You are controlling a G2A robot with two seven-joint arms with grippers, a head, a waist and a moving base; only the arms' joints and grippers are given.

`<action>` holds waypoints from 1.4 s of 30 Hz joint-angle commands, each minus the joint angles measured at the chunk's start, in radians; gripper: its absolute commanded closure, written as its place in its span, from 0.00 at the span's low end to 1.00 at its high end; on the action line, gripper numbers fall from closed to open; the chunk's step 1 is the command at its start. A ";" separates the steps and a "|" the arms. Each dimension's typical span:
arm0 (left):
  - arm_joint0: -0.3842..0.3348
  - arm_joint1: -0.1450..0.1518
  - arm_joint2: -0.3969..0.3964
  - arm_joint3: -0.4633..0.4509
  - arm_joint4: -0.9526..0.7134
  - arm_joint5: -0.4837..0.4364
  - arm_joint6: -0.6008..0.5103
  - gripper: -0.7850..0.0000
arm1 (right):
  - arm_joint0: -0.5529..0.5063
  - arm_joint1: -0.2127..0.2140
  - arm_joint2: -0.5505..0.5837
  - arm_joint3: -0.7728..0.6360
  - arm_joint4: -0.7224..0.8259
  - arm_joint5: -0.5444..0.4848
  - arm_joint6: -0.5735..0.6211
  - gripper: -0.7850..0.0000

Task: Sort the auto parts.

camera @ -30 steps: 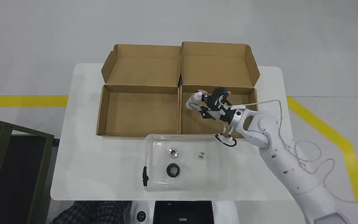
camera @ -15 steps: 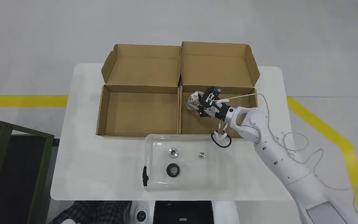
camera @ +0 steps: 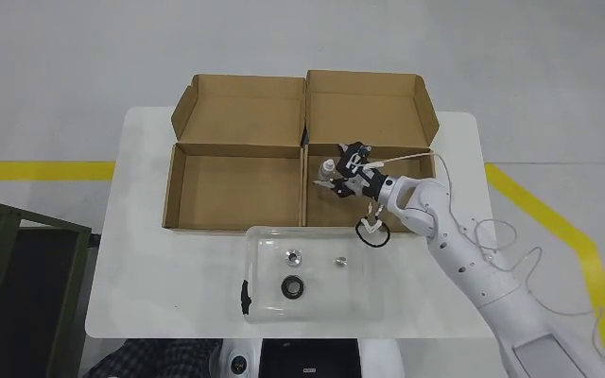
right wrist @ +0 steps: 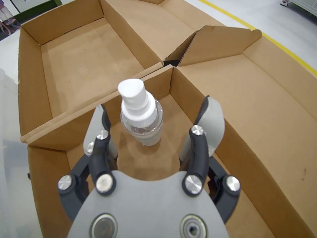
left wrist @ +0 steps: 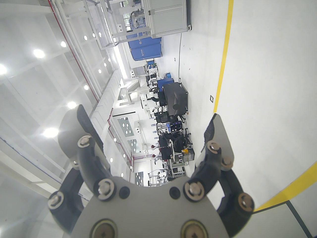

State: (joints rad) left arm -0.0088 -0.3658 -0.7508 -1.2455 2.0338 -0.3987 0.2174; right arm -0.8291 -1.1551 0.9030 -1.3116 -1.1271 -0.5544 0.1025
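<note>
Since the bottle (right wrist: 141,115) stands upright in the right box (right wrist: 260,95) by its dividing wall | right gripper (right wrist: 156,107) spread astride it, seemingly not touching | left gripper (left wrist: 148,117) spread, empty | lift straight up, avoid tipping it.

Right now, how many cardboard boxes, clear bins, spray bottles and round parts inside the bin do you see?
Cardboard boxes: 2
Clear bin: 1
Spray bottle: 1
Round parts in the bin: 3
Total: 7
</note>
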 commanded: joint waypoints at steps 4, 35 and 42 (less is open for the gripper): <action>0.000 0.000 0.000 0.000 0.000 0.000 0.000 0.00 | -0.050 0.021 0.058 -0.130 -0.037 -0.019 0.039 0.00; 0.000 0.000 0.000 0.000 0.000 0.000 0.000 0.00 | -0.592 0.135 0.332 -0.741 -0.203 -0.290 0.287 0.00; 0.000 0.000 0.000 0.000 0.000 0.000 0.000 0.00 | -0.653 0.144 0.309 -0.793 -0.309 -0.319 0.284 0.00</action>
State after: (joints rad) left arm -0.0088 -0.3658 -0.7508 -1.2455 2.0338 -0.3987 0.2174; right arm -1.4795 -1.0113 1.2150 -2.1025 -1.4292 -0.8689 0.3886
